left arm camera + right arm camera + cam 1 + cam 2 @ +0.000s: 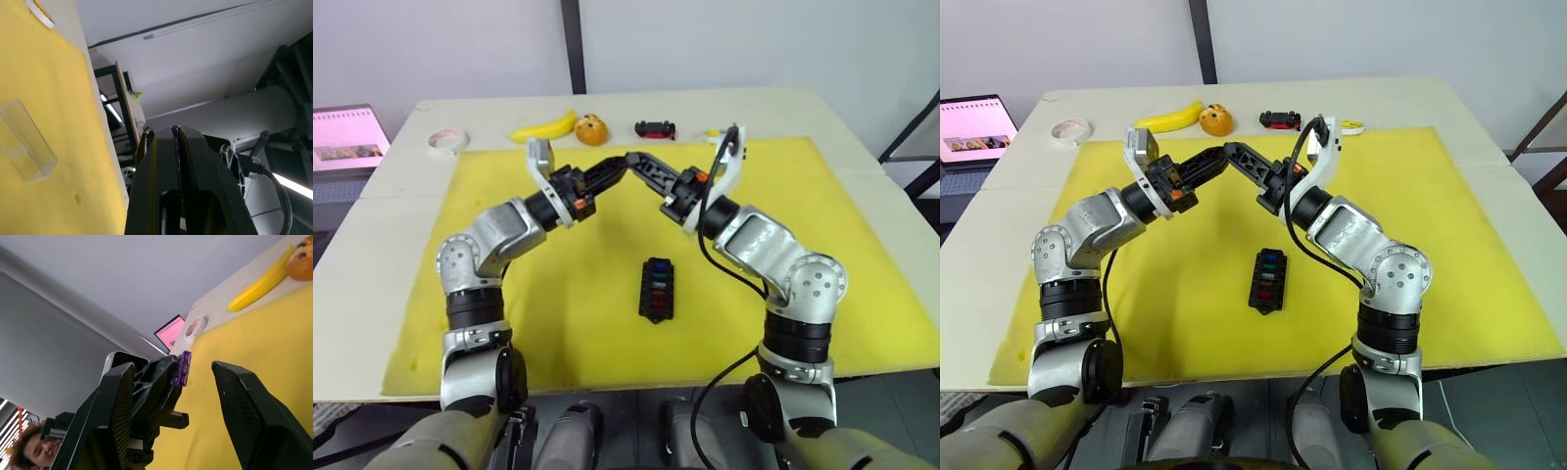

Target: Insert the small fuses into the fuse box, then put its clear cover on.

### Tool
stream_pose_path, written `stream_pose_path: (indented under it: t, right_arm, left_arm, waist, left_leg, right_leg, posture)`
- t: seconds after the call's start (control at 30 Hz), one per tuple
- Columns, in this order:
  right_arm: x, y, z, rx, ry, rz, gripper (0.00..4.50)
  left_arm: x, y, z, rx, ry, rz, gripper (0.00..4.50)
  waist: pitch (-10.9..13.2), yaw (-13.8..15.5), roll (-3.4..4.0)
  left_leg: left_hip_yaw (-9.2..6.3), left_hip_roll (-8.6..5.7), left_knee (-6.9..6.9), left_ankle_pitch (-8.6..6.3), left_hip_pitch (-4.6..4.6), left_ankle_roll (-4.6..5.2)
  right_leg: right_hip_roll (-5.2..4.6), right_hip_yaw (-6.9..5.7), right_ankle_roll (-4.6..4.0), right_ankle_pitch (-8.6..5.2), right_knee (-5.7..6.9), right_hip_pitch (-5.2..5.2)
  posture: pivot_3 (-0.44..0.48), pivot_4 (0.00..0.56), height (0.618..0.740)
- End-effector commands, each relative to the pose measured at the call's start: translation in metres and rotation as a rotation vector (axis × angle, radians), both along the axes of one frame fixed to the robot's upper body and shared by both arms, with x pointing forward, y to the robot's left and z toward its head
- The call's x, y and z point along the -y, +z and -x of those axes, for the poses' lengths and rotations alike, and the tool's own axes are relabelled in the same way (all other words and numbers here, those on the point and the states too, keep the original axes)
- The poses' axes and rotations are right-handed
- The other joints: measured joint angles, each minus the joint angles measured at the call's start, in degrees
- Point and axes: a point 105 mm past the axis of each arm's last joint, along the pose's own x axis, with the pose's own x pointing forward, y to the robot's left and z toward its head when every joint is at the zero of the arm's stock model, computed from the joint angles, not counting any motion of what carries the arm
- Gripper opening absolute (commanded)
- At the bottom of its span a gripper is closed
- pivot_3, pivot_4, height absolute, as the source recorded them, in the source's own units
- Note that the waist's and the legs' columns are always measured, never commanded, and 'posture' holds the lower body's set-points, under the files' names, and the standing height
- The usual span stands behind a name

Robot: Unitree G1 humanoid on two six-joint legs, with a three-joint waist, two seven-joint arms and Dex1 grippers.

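Black fuse box (656,289) flat on mat, purple fuse (184,368) aloft

My desk (382,245) is pale, and a yellow mat (862,255) covers most of it. On the mat the fuse box (656,290) lies near the centre, with the clear cover (27,141) also on the yellow. Along the bare 12 o'clock edge sit a tape roll (444,141), a banana (544,128), an orange toy (591,129) and a small black-and-red car (655,129).

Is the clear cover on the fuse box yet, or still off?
Off. The clear cover lies by itself on the yellow mat, and the fuse box sits uncovered, its coloured fuses exposed.
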Motion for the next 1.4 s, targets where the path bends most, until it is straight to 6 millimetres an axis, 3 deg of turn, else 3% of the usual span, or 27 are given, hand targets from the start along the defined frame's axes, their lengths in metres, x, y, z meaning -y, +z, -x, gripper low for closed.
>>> stream_pose_path:
  t: [0.03,1.13,1.23,1.4]
  right_arm:
    - [0.0,0.0109,0.0055,0.041,0.011,-0.022,2.67]
    - [0.0034,0.0119,0.0074,0.046,0.009,-0.018,2.67]
    - [0.0027,0.0116,0.0078,0.046,0.011,-0.014,1.86]
    - [0.0024,0.0111,0.0069,0.044,0.013,-0.01,1.86]
  left_arm:
    - [0.0003,0.0108,0.0053,0.037,-0.01,0.018,0.0]
    - [-0.0046,0.0064,0.0043,0.038,-0.008,0.01,0.0]
    - [-0.0047,0.0061,0.0044,0.039,-0.008,0.008,0.0]
    - [-0.0046,0.0044,0.0032,0.036,-0.007,0.004,0.0]
  waist:
    - [0.0,0.0,0.0]
    - [0.0,0.0,0.0]
    - [0.0,0.0,0.0]
    - [0.0,0.0,0.0]
  left_leg:
    - [0.0,0.0,0.0,0.0,0.0,0.0]
    - [0.0,0.01,-0.01,0.0,0.0,0.0]
    - [0.0,0.01,-0.01,0.0,0.0,0.0]
    - [0.0,0.01,-0.01,0.0,0.0,0.0]
  right_leg:
    - [0.0,0.0,0.0,0.0,-0.01,0.0]
    - [0.01,0.0,0.0,0.0,-0.02,0.0]
    - [0.01,0.0,0.0,0.0,-0.03,0.0]
    - [0.01,0.0,0.0,0.0,-0.03,0.0]
  posture:
    - [0.0,0.15,0.74]
    - [0.0,0.15,0.74]
    - [0.0,0.15,0.74]
    - [0.0,0.15,0.74]
